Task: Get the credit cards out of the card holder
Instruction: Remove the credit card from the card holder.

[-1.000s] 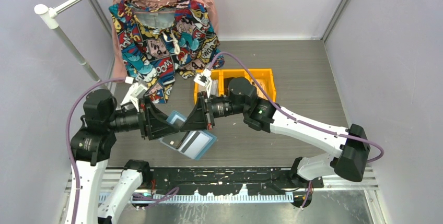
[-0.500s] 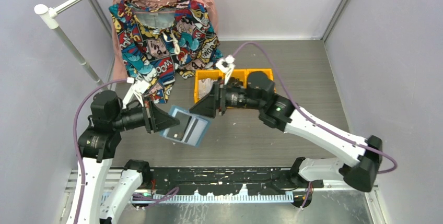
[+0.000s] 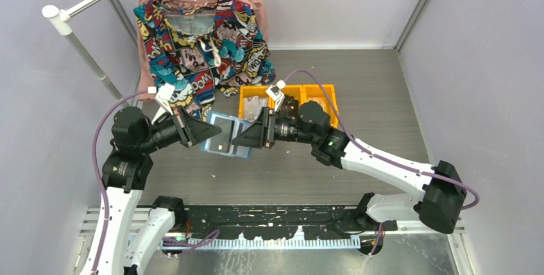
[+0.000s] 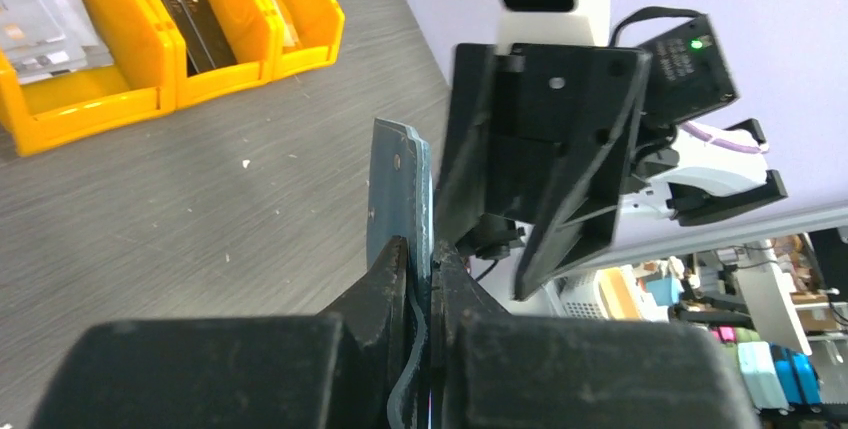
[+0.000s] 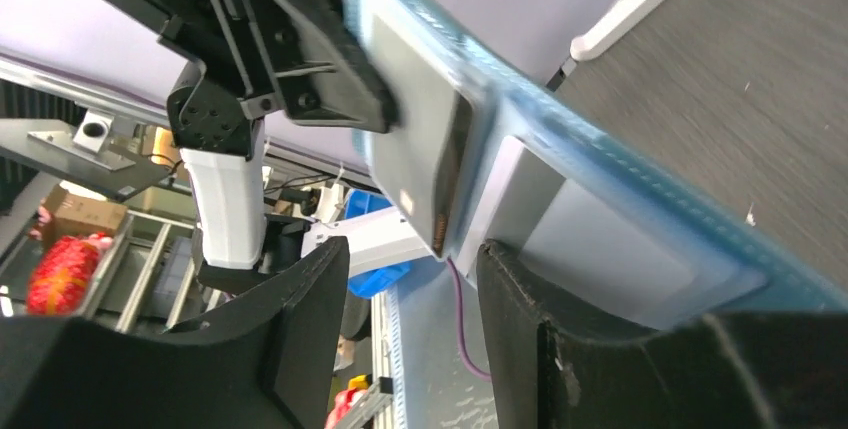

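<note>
1. Table (image 3: 378, 95): grey wood-grain top.
2. Shirt (image 3: 199, 44): comic print, on a hanger at the far left.
3. Orange bins (image 3: 319, 87): side by side, beyond the right arm.
4. Left gripper (image 4: 421, 264): pinched tight on the card holder's edge.
5. Right gripper (image 5: 413, 269): fingers half open, closing on the holder's opposite edge.
6. Card holder (image 3: 224, 135): blue, open, held up between both grippers.
7. Credit cards (image 5: 600, 239): dark grey, inside the holder's clear sleeves.

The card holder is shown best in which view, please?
The top external view: the card holder appears open, almost whole. The right wrist shows its sleeves close but cropped; the left wrist shows only its edge.
</note>
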